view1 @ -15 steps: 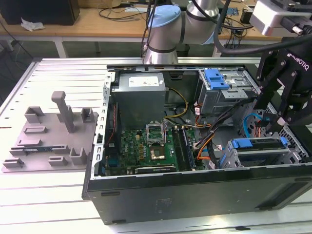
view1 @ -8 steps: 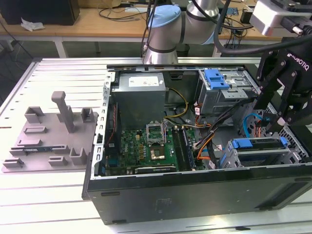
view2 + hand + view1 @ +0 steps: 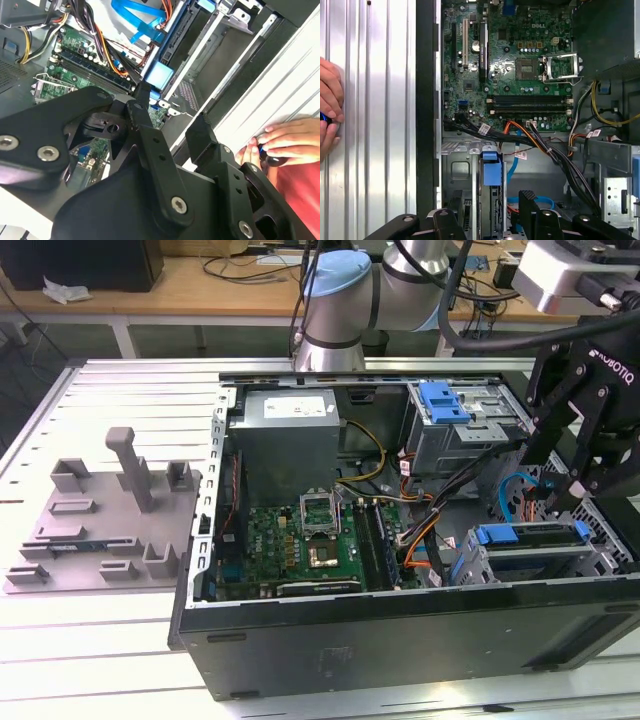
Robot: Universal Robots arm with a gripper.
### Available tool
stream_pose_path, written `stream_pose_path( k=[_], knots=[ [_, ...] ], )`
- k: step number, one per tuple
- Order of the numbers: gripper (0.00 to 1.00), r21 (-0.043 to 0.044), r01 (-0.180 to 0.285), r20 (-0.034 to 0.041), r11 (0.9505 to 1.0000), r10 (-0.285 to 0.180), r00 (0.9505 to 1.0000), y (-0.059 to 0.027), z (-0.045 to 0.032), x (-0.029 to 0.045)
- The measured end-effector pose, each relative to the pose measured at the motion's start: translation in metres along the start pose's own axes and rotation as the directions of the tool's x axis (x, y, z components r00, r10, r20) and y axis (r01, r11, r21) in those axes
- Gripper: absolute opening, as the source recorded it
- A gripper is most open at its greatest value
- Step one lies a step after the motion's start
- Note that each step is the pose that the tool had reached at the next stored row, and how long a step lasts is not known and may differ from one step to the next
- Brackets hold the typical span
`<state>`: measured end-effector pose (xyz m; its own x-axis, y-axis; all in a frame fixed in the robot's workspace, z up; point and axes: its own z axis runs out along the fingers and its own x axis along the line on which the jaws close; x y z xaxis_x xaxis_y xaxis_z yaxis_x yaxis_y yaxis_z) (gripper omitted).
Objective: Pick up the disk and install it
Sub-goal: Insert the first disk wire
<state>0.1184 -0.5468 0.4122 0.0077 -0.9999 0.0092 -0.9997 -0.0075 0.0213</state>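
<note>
First wrist view, looking straight down into an open computer case (image 3: 426, 100) lying on a slatted metal desk (image 3: 375, 150). Holds the gripper (image 3: 491, 200) above the drive cage (image 3: 460, 170) at one end of the case, black fingers (image 3: 527, 200) spread apart and clamped on nothing. Finds the disk (image 3: 491, 172) in line with the gap between the fingertips and just beyond them. Stands on edge in the cage with its blue carrier tab facing up, probably seated in its slot, with too little of the silver body on show to be sure. Appears clear of both fingers.

In the exterior view, hangs from the robot arm (image 3: 340, 300) over the end of the case toward that view's right, just above the blue-framed disk in its grey cage. Shows a bare blue latch piece (image 3: 445, 400) on a second cage farther back, well apart from the fingers. Places the green motherboard (image 3: 300, 540) in the middle of the case, the grey power-supply box (image 3: 290, 440) behind it, and black, orange and yellow cables (image 3: 420, 530) between board and cage. Shows a grey fixture tray (image 3: 100, 530) on the desk beside the case, toward that view's left.

In both wrist views, catches a person's hand (image 3: 280, 142) on the desk just outside the case wall, pinching a small blue-and-black object too small to identify.
</note>
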Motion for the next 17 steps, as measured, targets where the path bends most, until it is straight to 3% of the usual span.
stream_pose_path(
  k=[2, 3, 4, 5, 6, 7, 13, 17],
  knots=[
    [0.56, -0.0001, 0.000, -0.0154, 1.0000, 0.000, 0.9999, 0.0000, 0.0000, -0.0033],
    [0.56, -0.0002, -0.001, -0.0338, 1.0000, 0.001, 0.9994, 0.0000, 0.0000, -0.0071],
    [0.56, -0.0005, -0.001, -0.0692, 1.0000, 0.001, 0.9976, -0.0001, -0.0001, -0.0161],
    [0.56, -0.0009, -0.002, -0.0981, 1.0000, 0.002, 0.9952, -0.0002, -0.0002, -0.0250],
    [0.56, -0.0010, -0.002, -0.1092, 1.0000, 0.002, 0.9940, -0.0002, -0.0003, -0.0289],
    [0.56, -0.0012, -0.003, -0.1273, 1.0000, 0.003, 0.9919, -0.0003, -0.0003, -0.0361],
    [0.56, -0.0028, -0.004, -0.1740, 1.0000, 0.003, 0.9847, -0.0027, -0.0006, -0.0657],
    [0.56, -0.0075, -0.004, -0.1898, 1.0000, 0.003, 0.9818, -0.0063, -0.0008, -0.0764]
  ],
)
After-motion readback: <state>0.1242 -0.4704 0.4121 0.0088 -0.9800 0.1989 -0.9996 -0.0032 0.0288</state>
